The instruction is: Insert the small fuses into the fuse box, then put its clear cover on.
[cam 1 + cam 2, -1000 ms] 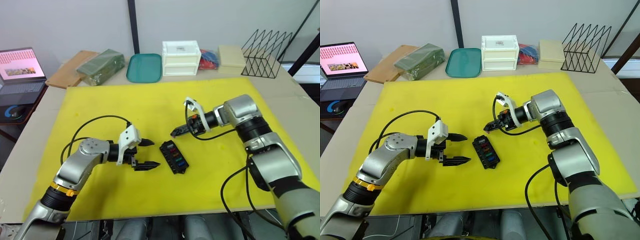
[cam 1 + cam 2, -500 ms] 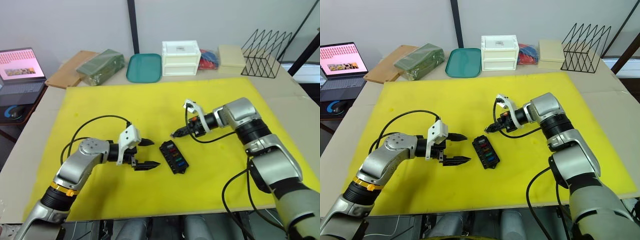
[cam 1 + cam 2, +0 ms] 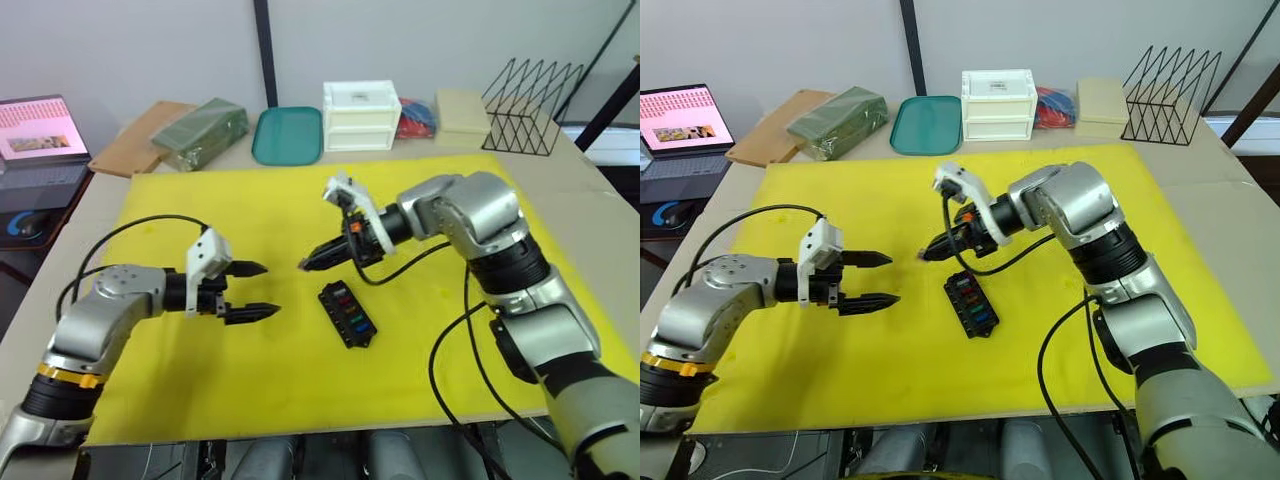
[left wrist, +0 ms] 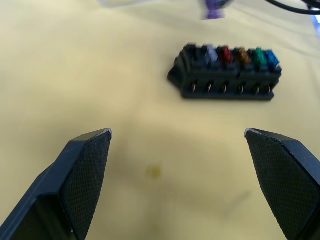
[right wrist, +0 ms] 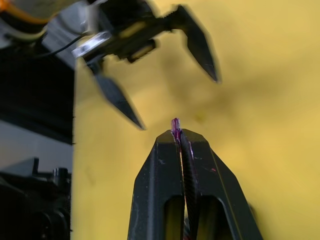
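The fuse box lies flat on the yellow mat, near its middle, with a row of coloured fuses seated in its slots. At its 11 o'clock, raised off the mat, the right gripper is pinched tight on a tiny purple fuse that pokes out between its tips. At the box's 9 o'clock, well apart, the left gripper is spread wide and holds nothing.

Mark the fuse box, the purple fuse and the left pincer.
fuse box (image 3: 348,314): left eye view, on its top face.
purple fuse (image 5: 175,123): right wrist view, on the tip sticking out of the right pincer.
left pincer (image 3: 260,290): left eye view, midway between its fingertips.
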{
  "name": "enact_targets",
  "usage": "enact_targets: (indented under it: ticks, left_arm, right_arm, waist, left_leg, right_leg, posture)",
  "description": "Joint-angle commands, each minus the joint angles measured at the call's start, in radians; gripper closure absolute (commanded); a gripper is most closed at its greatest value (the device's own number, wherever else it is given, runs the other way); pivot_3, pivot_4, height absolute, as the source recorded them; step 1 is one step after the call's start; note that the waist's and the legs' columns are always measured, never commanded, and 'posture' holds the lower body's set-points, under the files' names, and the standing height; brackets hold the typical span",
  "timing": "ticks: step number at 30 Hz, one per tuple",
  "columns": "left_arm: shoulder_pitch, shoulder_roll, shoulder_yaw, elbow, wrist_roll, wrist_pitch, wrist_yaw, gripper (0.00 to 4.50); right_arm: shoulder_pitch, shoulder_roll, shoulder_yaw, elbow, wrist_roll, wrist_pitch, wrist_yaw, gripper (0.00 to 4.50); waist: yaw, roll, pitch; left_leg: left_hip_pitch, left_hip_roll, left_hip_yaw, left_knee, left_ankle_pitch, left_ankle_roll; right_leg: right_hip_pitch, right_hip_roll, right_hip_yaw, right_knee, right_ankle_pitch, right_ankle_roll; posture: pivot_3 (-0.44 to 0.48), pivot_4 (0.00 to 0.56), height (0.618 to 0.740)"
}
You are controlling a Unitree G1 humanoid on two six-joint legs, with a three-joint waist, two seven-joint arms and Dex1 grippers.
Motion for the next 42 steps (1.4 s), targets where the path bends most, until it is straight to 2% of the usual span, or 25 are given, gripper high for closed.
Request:
enact_targets:
  ticks: [1, 7, 27, 30, 38, 42]
  left_arm:
    - [-0.002, 0.045, 0.065, 0.018, -0.006, -0.013, -0.015, 0.00]
    - [0.001, 0.061, 0.084, -0.002, -0.017, 0.012, 0.006, 0.00]
    - [0.038, 0.082, 0.085, -0.073, -0.032, 0.062, 0.011, 0.00]
    - [0.037, 0.082, 0.085, -0.075, -0.029, 0.063, 0.012, 0.00]
    - [0.017, 0.078, 0.077, -0.054, -0.017, 0.051, 0.014, 0.00]
    - [0.022, 0.084, 0.078, -0.067, -0.028, 0.055, 0.003, 0.00]
  right_arm:
    - [0.036, 0.013, 0.099, -0.155, -0.061, -0.134, -0.067, 4.47]
    - [0.070, -0.055, 0.317, -0.211, -0.303, -0.394, -0.152, 4.47]
    - [0.168, -0.046, 0.415, -0.311, -0.453, -0.420, -0.169, 4.47]
    - [0.168, -0.082, 0.405, -0.344, -0.437, -0.434, -0.112, 3.78]
    - [0.144, -0.152, 0.290, -0.377, -0.314, -0.434, 0.047, 1.12]
    - [0.114, -0.174, 0.160, -0.344, -0.228, -0.402, 0.089, 1.12]
  waist:
    - [0.002, 0.000, 0.000]
    - [0.001, 0.000, 0.000]
    - [-0.002, 0.000, 0.000]
    - [-0.001, 0.000, 0.000]
    - [-0.001, 0.000, 0.000]
    - [0.001, 0.000, 0.000]
  left_leg:
    - [0.000, 0.000, 0.000, 0.000, 0.000, 0.000]
    - [0.000, 0.000, 0.000, 0.000, 0.000, 0.000]
    - [0.000, 0.000, 0.000, 0.000, 0.000, 0.000]
    - [0.000, 0.000, 0.000, 0.000, 0.000, 0.000]
    - [0.000, 0.000, 0.000, 0.000, 0.000, 0.000]
    - [0.000, 0.000, 0.000, 0.000, 0.000, 0.000]
  right_leg:
    - [0.000, 0.000, 0.000, 0.000, 0.000, 0.000]
    - [0.000, 0.000, 0.000, 0.000, 0.000, 0.000]
    - [0.000, 0.000, 0.000, 0.000, 0.000, 0.000]
    - [0.000, 0.001, 0.000, 0.000, 0.000, 0.000]
    - [0.000, 0.001, 0.000, 0.000, 0.000, 0.000]
    - [0.000, 0.000, 0.000, 0.000, 0.000, 0.000]
  posture:
    - [0.000, 0.150, 0.740]
    - [0.000, 0.150, 0.740]
    - [0.000, 0.150, 0.740]
    - [0.000, 0.150, 0.740]
    - [0.000, 0.150, 0.740]
    - [0.000, 0.150, 0.740]
